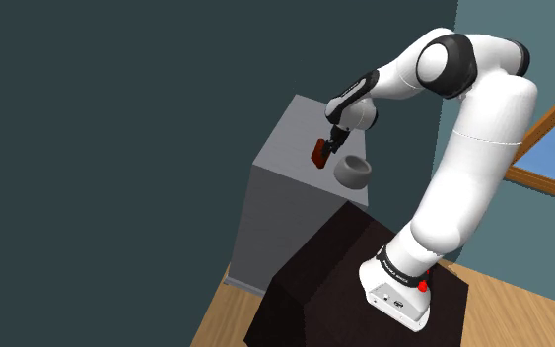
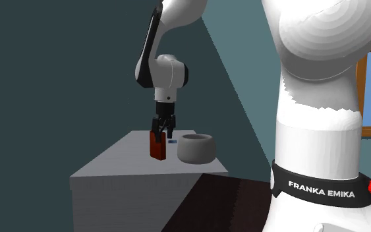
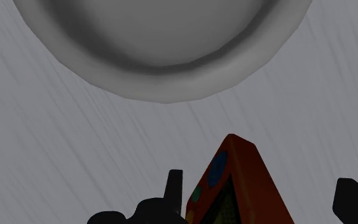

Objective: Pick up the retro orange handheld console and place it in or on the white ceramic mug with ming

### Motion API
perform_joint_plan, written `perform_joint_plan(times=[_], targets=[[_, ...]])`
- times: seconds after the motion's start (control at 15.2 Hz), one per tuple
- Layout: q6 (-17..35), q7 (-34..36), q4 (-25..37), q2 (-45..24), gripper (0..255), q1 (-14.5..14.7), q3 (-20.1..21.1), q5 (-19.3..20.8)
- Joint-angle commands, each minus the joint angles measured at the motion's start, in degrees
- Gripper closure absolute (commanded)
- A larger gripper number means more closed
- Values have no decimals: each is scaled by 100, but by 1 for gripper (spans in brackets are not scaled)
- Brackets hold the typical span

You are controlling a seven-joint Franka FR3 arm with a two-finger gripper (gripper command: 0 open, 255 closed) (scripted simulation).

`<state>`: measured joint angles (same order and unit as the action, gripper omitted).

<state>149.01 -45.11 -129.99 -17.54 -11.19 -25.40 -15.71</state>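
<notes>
— Orange-red catches us first. What are we looking at?

— We see a handheld console [image 1: 318, 154] [image 2: 157, 145] [image 3: 234, 184], orange-red with a dark screen and blue and green buttons. It stands on end, slightly tilted. The black end effector [image 1: 326, 146] [image 2: 163, 130] [image 3: 263, 197] is open around its upper end and meets it from above, at the tip of a white arm [image 1: 472, 148].

— Where is the console in the scene?

— On a grey worktop [image 1: 290, 148] [image 2: 124, 161] [image 3: 56, 153], the flat top of a plain grey cabinet. It is just to the second exterior view's left of the mug, close but apart. Its lower edge rests on the worktop.

— And the mug?

— We see a pale grey mug [image 1: 353, 177] [image 2: 196, 151] [image 3: 165, 92], round and wide-mouthed. It stands upright near the worktop's edge that faces the stand. In the wrist view its rim curves just beyond the console's tip.

— What surrounds them?

— A dark box stand [image 1: 314, 286] carries the arm's base on a wooden floor [image 1: 221, 315]. Dark teal walls [image 1: 117, 118] stand behind, and a wood-framed window [image 1: 551, 148] is at the shoulder view's right.
</notes>
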Motion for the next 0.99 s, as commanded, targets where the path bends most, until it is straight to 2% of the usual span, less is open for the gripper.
perform_joint_plan(times=[0.0, 0.26, 0.33, 0.92], targets=[[9, -8, 3, -11, 0, -5, 6, -11], [8, -7, 3, -11, 0, -5, 5, -10], [8, -7, 3, -11, 255, -5, 5, -10], [9, -8, 3, -11, 255, -5, 6, -11]])
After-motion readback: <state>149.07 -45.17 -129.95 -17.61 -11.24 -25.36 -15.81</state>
